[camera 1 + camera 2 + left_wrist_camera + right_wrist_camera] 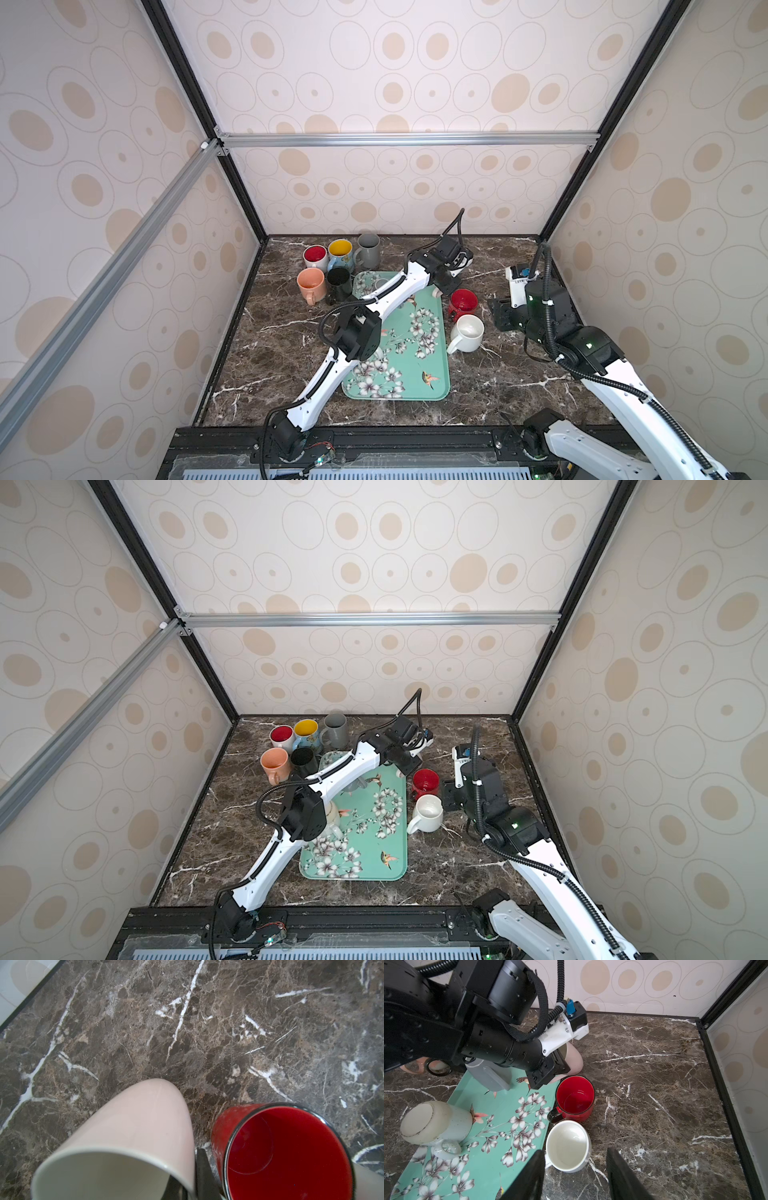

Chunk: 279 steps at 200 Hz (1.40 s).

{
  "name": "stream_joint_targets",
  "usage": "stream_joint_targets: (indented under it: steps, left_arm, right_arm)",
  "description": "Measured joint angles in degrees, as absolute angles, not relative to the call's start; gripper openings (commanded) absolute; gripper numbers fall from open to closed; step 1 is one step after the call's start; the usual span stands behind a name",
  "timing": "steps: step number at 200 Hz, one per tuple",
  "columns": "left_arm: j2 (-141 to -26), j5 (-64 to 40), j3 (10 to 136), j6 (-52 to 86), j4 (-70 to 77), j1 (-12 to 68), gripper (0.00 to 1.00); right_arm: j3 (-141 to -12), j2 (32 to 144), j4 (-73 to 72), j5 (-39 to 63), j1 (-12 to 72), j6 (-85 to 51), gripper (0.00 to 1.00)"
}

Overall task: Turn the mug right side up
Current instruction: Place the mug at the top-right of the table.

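Observation:
My left gripper (pixel 190 1184) is shut on the wall of a pale pink mug (pixel 135 1126), with one finger (pixel 204 1172) outside and the other inside. The mug hangs tilted over the marble, mouth toward the wrist camera and base toward the table. It sits just behind the red mug (pixel 286 1157). From the right wrist the pink mug (pixel 574 1057) shows only partly behind the left gripper. In a top view only a sliver of the pink mug (pixel 436 293) shows under the left wrist. My right gripper (pixel 575 1151) is open and empty, held high and away from an upright white mug (pixel 566 1145).
A teal flowered tray (pixel 432 374) lies mid-table. A cream speckled mug (pixel 436 1122) stands upside down on it, and a grey mug (pixel 490 1076) lies under the left arm. Several upright mugs (pixel 338 266) cluster at the back left. The red mug (pixel 463 303) and white mug (pixel 468 331) stand right of the tray.

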State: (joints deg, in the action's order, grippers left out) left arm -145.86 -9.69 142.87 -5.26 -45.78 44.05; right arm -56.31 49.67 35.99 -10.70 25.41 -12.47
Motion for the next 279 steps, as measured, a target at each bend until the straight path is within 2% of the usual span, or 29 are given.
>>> stream_joint_targets:
  steps: [52, 129, 279]
  left_arm:
    - [-145.9, -9.5, 142.9, -5.8, -45.8, 44.2, 0.10]
    - [-146.0, -8.6, 143.8, -6.7, -45.5, 44.2, 0.29]
    - [-146.0, -8.7, 143.8, -6.7, -40.6, 44.2, 0.41]
  right_arm:
    - [-56.3, 49.7, 35.3, -10.6, 25.4, -12.5, 0.51]
    - [-56.3, 49.7, 35.2, -10.6, 25.4, -12.5, 0.51]
    - [-55.6, 49.7, 35.1, -10.8, 25.4, -12.6, 0.51]
